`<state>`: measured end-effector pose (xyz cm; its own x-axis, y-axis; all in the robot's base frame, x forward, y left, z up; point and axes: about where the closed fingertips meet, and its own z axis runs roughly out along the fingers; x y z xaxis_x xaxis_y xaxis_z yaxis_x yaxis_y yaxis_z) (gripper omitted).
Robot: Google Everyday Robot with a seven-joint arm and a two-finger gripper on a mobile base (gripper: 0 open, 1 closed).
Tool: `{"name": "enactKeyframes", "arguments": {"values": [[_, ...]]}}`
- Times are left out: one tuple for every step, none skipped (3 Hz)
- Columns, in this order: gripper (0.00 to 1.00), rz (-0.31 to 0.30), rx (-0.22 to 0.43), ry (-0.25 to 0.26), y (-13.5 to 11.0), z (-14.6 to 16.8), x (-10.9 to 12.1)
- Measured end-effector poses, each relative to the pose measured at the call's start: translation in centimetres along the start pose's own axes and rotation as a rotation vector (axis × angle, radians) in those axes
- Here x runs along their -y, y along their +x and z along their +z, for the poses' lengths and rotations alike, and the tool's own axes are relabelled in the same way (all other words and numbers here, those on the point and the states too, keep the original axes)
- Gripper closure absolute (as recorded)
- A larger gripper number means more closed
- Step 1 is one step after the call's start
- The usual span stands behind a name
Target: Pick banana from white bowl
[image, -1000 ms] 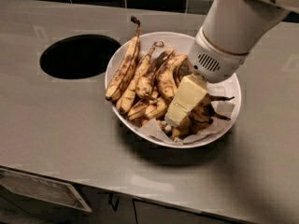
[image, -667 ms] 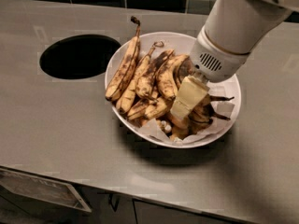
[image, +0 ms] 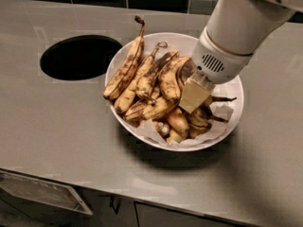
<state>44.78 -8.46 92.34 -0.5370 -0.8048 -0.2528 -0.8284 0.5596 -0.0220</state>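
Observation:
The white bowl sits on the grey counter, lined with crumpled white paper and heaped with several spotted bananas. The thick curved banana, yellow with a dark brown upper end, lies in the middle of the pile. My gripper comes down from the upper right on a large white arm. Its cream tip reaches into the bowl right beside that banana, on its right, among the dark bananas there. The arm hides the bowl's far right part. I cannot see whether the gripper holds anything.
A round dark hole is cut into the counter to the left of the bowl. Long, straighter speckled bananas lean on the bowl's left rim. Dark tiles run along the back. The counter's front edge runs below, with cabinet fronts under it.
The gripper has stayed in about the same place within the bowl. The bananas and the bowl have moved slightly.

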Motion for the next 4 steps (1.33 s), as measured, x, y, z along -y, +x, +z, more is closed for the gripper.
{"name": "enactKeyframes", "arguments": {"values": [[1.0, -0.002, 0.004, 0.005, -0.1, -0.3, -0.1], [1.0, -0.023, 0.034, 0.048, -0.5, -2.7, -0.8], [1.0, -0.054, 0.076, 0.106, -1.0, -6.1, -1.9], [1.0, -0.099, 0.123, 0.142, -1.7, -8.8, -3.4]]}}
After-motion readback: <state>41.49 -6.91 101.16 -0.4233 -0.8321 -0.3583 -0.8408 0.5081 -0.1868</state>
